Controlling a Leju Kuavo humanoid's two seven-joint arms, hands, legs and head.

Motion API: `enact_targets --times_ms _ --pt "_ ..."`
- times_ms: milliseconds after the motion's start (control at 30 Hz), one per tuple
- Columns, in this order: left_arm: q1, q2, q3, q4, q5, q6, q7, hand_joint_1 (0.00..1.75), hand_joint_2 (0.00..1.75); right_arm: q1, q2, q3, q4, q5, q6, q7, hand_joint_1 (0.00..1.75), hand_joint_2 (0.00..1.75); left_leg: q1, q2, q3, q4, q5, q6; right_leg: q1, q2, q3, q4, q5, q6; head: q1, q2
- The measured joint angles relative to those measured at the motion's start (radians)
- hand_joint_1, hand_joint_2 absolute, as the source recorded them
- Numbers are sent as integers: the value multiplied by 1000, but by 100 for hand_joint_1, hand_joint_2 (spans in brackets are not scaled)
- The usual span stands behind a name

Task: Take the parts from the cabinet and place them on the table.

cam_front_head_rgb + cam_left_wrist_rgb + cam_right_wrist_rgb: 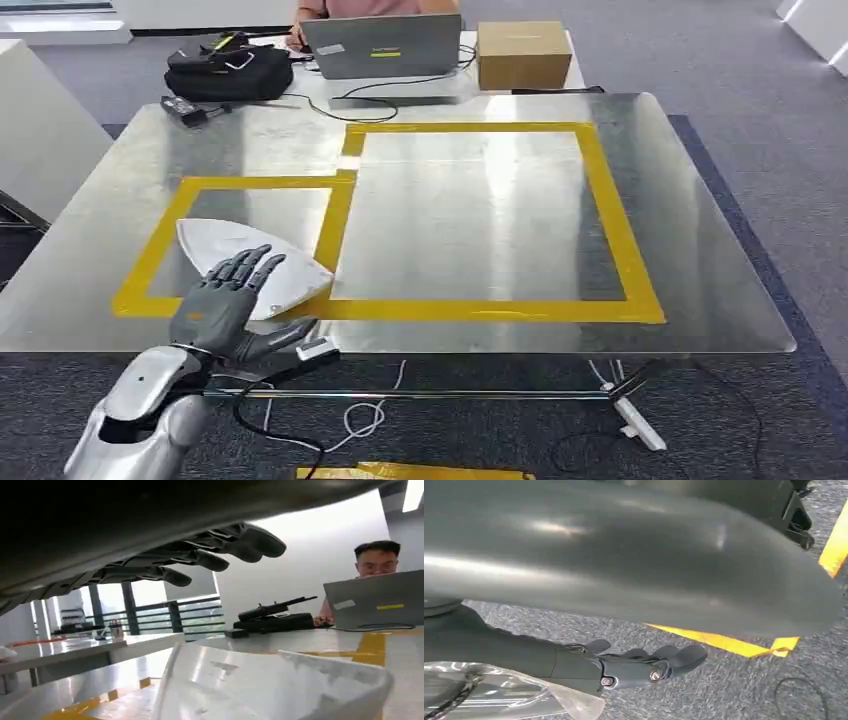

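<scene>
One white part (pixel 255 262) lies on the metal table (pixel 480 230) in my head view, inside the smaller yellow tape frame (pixel 160 250) near the front left edge, with its pointed end toward the far left. My left hand (pixel 232 305) is over the near end of this part, fingers spread and stretched forward, and I see nothing grasped in it; whether the palm touches the part I cannot tell. At the far side of the table there is a laptop (pixel 385 45), a cardboard box (pixel 523 55) and a black bag (pixel 228 70), and a person (pixel 365 8) sits behind the laptop. In the left wrist view the dark fingers (pixel 210 555) are extended and apart, above the white part (pixel 270 687), with a clear gap between them and it, so this hand is released. The laptop (pixel 375 600) and the person (pixel 376 560) are behind it. In the right wrist view my right hand (pixel 644 665) hangs above the grey carpet (pixel 724 690), fingers loosely bent and holding nothing. A yellow tape strip (pixel 724 642) lies on the carpet, and clear plastic wrap (pixel 499 695) is near the wrist.
</scene>
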Motion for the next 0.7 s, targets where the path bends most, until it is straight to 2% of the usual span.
enact_targets --times_ms 33,67,100,133,167,200,233,267,300,400,433,467,500,533,567,600,633,667,700 --pt "2 0 3 0 0 0 0 0 0 0 0 -1 0 1 0 0 0 0 0 0 -26 79 -42 -2 2 -3 -10 1 7 -2 1 0" --pt "6 1 6 0 0 0 0 0 0 0 0 -2 0 2 0 0 0 0 0 0 -43 141 -71 -2 4 -5 -21 1 14 -3 1 0" --pt "10 2 8 0 0 0 0 0 0 0 0 -3 1 3 0 -1 0 0 0 0 -40 159 -76 -1 6 -7 -32 1 22 -3 0 0" --pt "12 3 9 0 0 0 0 0 0 -1 0 -5 1 4 0 -2 0 0 0 0 -14 131 -59 3 8 -8 -42 2 30 -2 1 0" --pt "12 3 10 0 0 0 0 0 0 -2 0 -7 2 4 0 -3 0 0 -1 0 35 58 -26 8 11 -9 -51 2 38 -1 0 0" --pt "11 3 12 0 0 0 0 0 0 -3 0 -8 2 4 0 -3 0 0 -3 0 100 -41 10 15 12 -9 -58 2 45 1 1 0" --pt "10 3 14 0 0 1 0 0 0 -5 0 -8 2 4 0 -3 0 0 -6 2 166 -136 32 25 12 -9 -62 2 54 5 0 0" --pt "8 3 16 0 2 1 0 0 0 -5 0 -10 2 5 0 -3 0 0 -12 5 189 -188 20 30 18 -9 -67 4 60 11 0 0" --pt "9 3 16 0 3 2 0 0 0 -6 0 -10 2 6 0 -4 0 0 -13 6 180 -181 31 29 17 -10 -70 4 68 17 3 0" --pt "18 4 23 0 3 2 -1 0 0 -6 0 -12 2 10 2 -5 0 0 -18 6 169 -180 52 45 12 -12 -70 -6 93 35 0 0" --pt "15 5 25 0 3 2 -1 0 0 -6 0 -14 2 11 2 -6 0 0 -11 12 160 -187 69 52 8 -7 -77 4 73 39 0 0" --pt "14 5 26 0 3 2 -1 0 0 -5 0 -15 3 13 2 -6 0 0 -11 12 146 -187 79 61 9 -5 -100 37 15 43 6 0" --pt "15 6 27 0 3 2 -1 0 0 -6 0 -15 3 13 2 -6 0 0 -12 12 134 -186 88 65 8 -4 -117 95 -45 47 8 0" --pt "18 6 28 1 3 2 -2 0 0 -8 0 -18 3 14 2 -6 0 0 -13 13 117 -185 101 65 8 -4 -140 190 -109 50 8 0" --pt "18 6 30 2 3 3 -2 0 0 -8 0 -19 3 14 2 -6 0 0 -14 13 100 -184 113 65 8 -4 -155 265 -144 54 8 0" --pt "19 6 31 2 3 2 -2 0 0 -8 0 -19 3 15 2 -6 0 0 -14 13 86 -182 123 65 8 -4 -155 303 -145 55 9 0" --pt "20 6 32 3 3 2 -2 0 0 -8 0 -19 3 16 2 -6 0 0 -15 13 68 -180 135 63 8 -4 -134 307 -117 55 8 0" --pt "21 7 33 4 3 2 -2 0 0 -8 0 -20 3 18 2 -6 0 0 -14 13 54 -177 143 60 8 -4 -97 272 -81 55 9 0" --pt "22 7 34 4 3 2 -2 0 0 -9 0 -21 3 19 2 -6 0 0 -14 13 42 -175 151 57 8 -4 -38 198 -48 53 8 0"
